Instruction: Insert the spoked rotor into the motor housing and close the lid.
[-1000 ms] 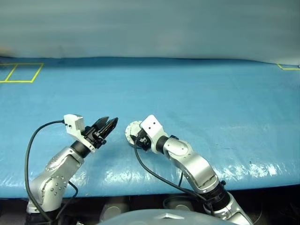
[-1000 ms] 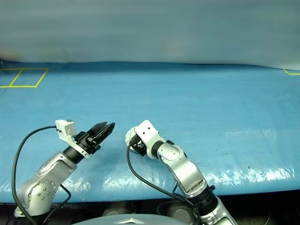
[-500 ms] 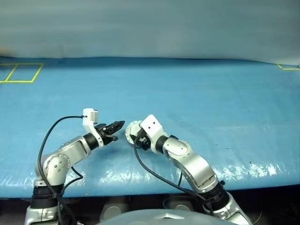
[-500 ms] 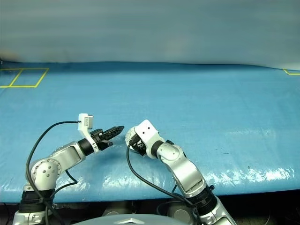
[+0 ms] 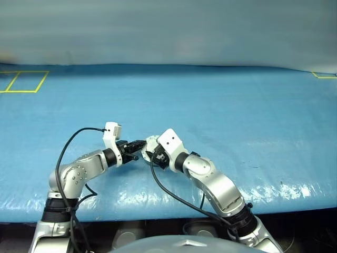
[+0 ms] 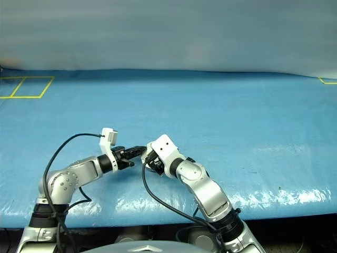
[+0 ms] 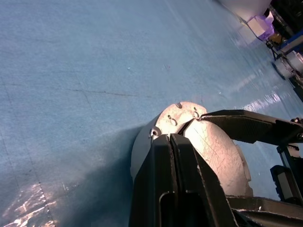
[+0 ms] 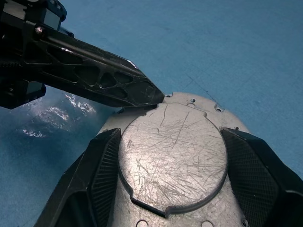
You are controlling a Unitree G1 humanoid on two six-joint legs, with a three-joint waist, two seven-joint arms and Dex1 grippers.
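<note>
— Where's my right gripper [image 8: 170, 156]?
— Clamped on the motor housing [image 8: 199, 111], lid [image 8: 173, 156] down between its fingers.
— And my left gripper [image 7: 171, 142]?
— Pinched together on the lid's edge, arm reaching across.

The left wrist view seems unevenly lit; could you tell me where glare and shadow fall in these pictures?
Left wrist view: glare patches on the blue table cover; a dark shadow beside the motor housing. Left eye view: shiny streaks along the cover's near edge.
</note>
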